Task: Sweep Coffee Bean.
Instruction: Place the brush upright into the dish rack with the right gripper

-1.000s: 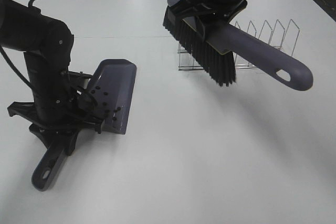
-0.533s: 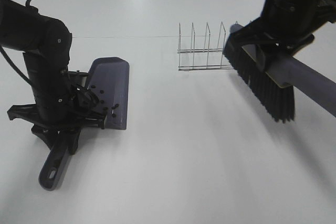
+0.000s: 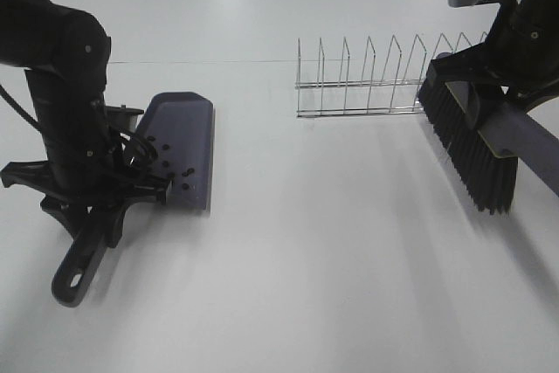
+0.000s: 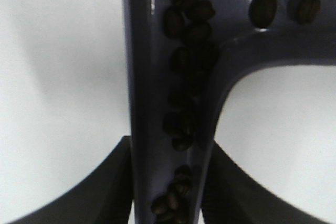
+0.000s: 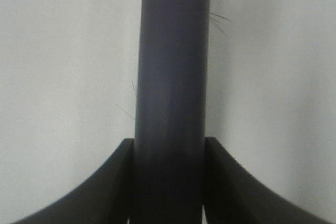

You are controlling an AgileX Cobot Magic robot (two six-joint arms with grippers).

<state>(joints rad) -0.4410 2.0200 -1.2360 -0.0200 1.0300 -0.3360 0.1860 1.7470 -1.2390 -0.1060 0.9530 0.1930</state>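
The purple dustpan (image 3: 182, 148) rests at the left of the white table, and several coffee beans (image 3: 171, 166) lie on its blade. My left gripper (image 3: 98, 205) is shut on the dustpan's handle (image 3: 77, 266). The left wrist view shows that handle (image 4: 152, 77) between the dark fingers (image 4: 107, 190), with coffee beans (image 4: 186, 72) piled along its channel. At the far right my right gripper (image 3: 515, 58) is shut on the brush handle (image 3: 526, 144). The black bristles (image 3: 470, 156) hang tilted above the table. The right wrist view shows only the handle (image 5: 170, 77) clamped between the fingers (image 5: 102, 184).
A wire rack (image 3: 376, 80) with several upright prongs stands at the back, centre to right, just beside the brush head. The left arm's dark body (image 3: 61, 102) rises over the dustpan's rear. White tabletop (image 3: 332, 251) spreads between dustpan and brush.
The right arm carried the brush from over the rack's left end to the far right and lower, uncovering the rack. The dustpan shifted slightly with the left arm.
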